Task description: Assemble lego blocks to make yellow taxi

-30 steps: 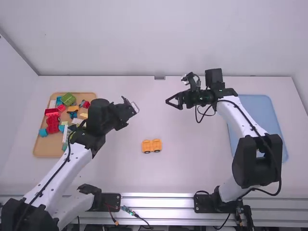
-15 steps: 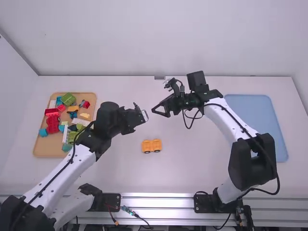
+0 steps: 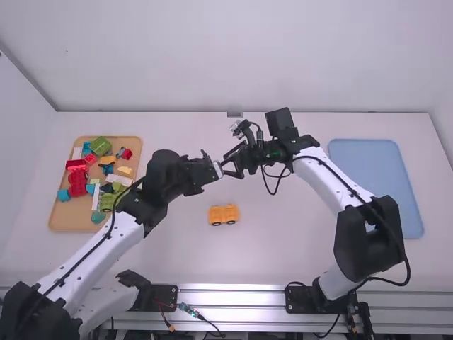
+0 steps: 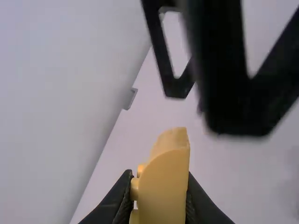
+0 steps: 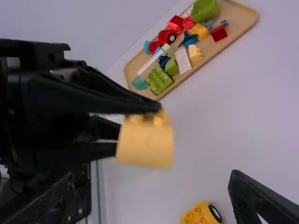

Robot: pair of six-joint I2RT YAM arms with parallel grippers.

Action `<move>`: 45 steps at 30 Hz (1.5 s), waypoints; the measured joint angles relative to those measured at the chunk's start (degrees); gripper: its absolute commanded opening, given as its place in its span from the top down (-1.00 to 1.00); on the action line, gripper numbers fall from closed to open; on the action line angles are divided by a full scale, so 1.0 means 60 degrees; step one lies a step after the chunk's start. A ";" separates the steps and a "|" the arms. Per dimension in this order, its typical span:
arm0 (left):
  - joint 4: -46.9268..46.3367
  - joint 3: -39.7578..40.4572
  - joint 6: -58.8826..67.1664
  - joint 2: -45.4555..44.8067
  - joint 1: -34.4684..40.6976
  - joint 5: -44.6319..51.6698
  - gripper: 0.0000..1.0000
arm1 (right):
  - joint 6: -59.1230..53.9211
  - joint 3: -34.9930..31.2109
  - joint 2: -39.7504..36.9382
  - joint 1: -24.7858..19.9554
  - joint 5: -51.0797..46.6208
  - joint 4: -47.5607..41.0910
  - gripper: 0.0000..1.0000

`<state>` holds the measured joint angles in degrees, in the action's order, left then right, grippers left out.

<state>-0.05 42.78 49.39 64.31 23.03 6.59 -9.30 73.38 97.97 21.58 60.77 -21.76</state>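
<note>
Yellow block (image 4: 163, 186) sits in the jaws of the left gripper (image 3: 214, 167), which are closed in on it, one finger pressed to each side. Its curved, rounded end stands out past the fingertips, and its round studs face one of the fingers.

The jaws of the right gripper (image 3: 228, 168) stand wide, with nothing between their tips. They are just beside the left jaws, on their right, and the held block is just ahead of them; whether they touch it, I cannot tell.

The orange-yellow wheeled base (image 3: 224, 214) rests on the white table (image 3: 297, 241), lower than both sets of jaws and nearer the arms' bases than either. It is well apart from the fingers, with its wheels on the side toward the arms' bases.

Well off to the left of the left jaws lies the tan tray (image 3: 74, 221). In it are a green piece (image 5: 204, 10), a red wheeled piece (image 5: 167, 36), a white piece (image 5: 182, 59), a lime block (image 5: 158, 80) and a small pale-yellow piece (image 5: 195, 55), among others. Well off to the right of the right jaws, the blue tray (image 3: 375, 184) lies flat on the table.
</note>
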 measured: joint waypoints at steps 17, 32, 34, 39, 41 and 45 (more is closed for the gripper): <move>0.0641 0.0000 -0.0004 0.0306 0.0652 -0.0375 0.77 | 0.0029 -0.0015 0.0000 0.0062 0.0011 0.0095 -0.50; 0.0725 0.0000 -0.0149 0.0310 0.0656 -0.0415 0.74 | 0.0058 -0.0076 0.0000 0.0109 -0.0055 0.0178 -0.18; 0.0685 0.0000 -0.0146 0.0306 0.0656 -0.0492 0.74 | 0.0051 -0.0084 0.0000 0.0153 -0.0106 0.0240 -0.09; 0.0710 -0.0007 -0.0153 0.0353 0.0656 -0.0539 0.74 | 0.0095 -0.0084 0.0000 0.0171 -0.0146 0.0302 -0.01; 0.0739 -0.0007 -0.0146 0.0437 0.0656 -0.0488 0.75 | 0.0204 -0.0084 0.0000 0.0186 -0.0251 0.0386 -0.02; 0.0765 -0.0007 -0.0091 0.0576 0.0670 -0.0361 0.78 | 0.0280 -0.0084 0.0000 0.0259 -0.0408 0.0397 -0.16</move>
<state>4.54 42.74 48.84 67.77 27.05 4.43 -7.62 72.88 97.97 23.14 58.33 -19.38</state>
